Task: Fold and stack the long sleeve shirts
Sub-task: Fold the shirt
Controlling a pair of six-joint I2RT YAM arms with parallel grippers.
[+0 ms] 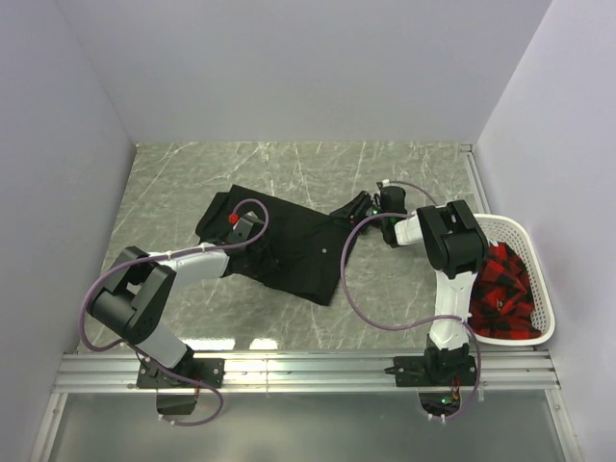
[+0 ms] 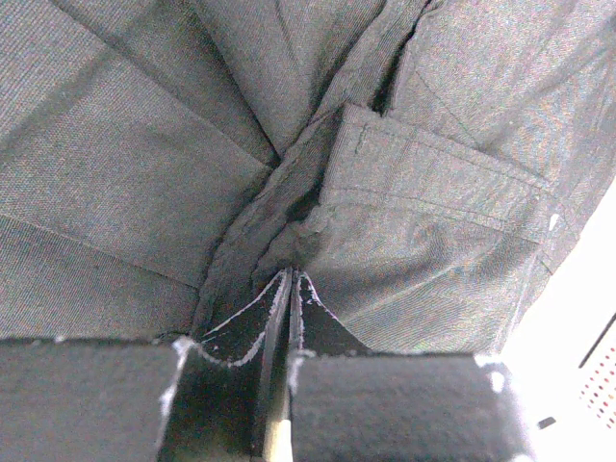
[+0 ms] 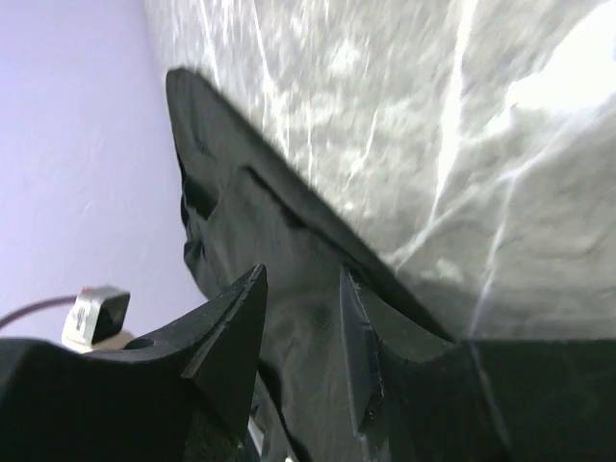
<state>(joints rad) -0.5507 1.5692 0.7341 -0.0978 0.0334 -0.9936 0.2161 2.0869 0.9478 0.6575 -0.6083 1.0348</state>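
Well to the left of the white basket [image 1: 525, 229], the left gripper [image 2: 294, 279] sits on the part of the black long sleeve shirt [image 1: 298, 255] farthest from the basket. Its fingers are pressed together and pinch a raised fold of the cloth, with creases radiating from the tips. A stitched flap [image 2: 433, 183] of the same cloth lies just beyond the pinched fold. The shirt lies rumpled on the grey marbled table [image 1: 183, 173], left of the basket and apart from it. A small pale button [image 1: 325, 250] shows on the half nearer the basket. The right gripper [image 3: 302, 274] stands over the shirt's edge nearest the basket with its jaws spread apart and black cloth visible in the gap; whether the fingers touch the cloth cannot be told. Inside the basket lies red and black checked cloth [image 1: 505, 289].
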